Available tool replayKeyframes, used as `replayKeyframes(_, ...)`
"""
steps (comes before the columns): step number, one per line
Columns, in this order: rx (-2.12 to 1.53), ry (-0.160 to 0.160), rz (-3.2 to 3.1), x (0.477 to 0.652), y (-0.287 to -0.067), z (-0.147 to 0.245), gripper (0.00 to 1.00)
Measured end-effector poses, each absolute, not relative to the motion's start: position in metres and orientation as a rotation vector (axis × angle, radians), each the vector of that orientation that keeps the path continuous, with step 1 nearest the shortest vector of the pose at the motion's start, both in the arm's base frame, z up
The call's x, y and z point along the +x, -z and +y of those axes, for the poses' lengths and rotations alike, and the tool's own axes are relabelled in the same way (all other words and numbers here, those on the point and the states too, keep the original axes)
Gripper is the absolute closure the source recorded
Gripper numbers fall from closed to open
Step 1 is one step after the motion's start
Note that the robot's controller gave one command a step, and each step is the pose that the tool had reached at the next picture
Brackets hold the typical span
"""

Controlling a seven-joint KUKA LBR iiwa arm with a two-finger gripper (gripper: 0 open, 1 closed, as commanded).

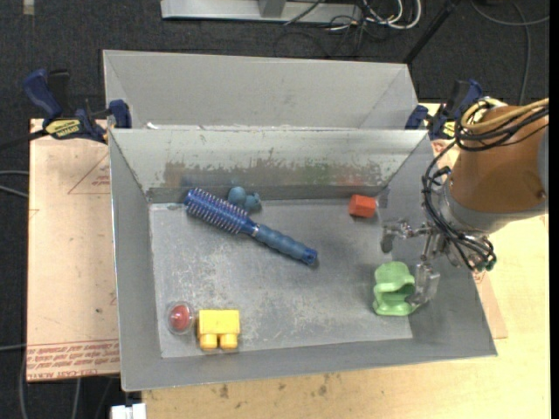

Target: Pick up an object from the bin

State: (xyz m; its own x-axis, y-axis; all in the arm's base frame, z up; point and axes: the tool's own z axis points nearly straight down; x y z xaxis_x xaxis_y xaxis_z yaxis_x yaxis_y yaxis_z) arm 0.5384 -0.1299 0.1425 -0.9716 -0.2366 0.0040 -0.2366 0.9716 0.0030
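Observation:
My gripper (409,264) hangs low at the bin's right side, just above its floor. Its two fingers stand apart, open; one fingertip (389,242) is above the green thing and the other sits by that thing's right edge. The green thing (392,288) is a light green, curved plastic piece lying near the front right corner. It rests on the floor, touching or nearly touching the right finger, and is not lifted. A small orange-red block (362,205) lies by the back wall, up and left of the gripper.
A blue hairbrush (249,221) lies slantwise across the middle, with a small blue rounded piece (244,199) behind it. At the front left sit a red ball (180,318) and a yellow block (217,329). The arm reaches in over the right rim.

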Motion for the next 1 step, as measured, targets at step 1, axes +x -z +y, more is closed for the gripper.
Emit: replayKeyframes(1,0.521,0.005,-3.095,0.5522,-0.0678,-0.1391,0.0)
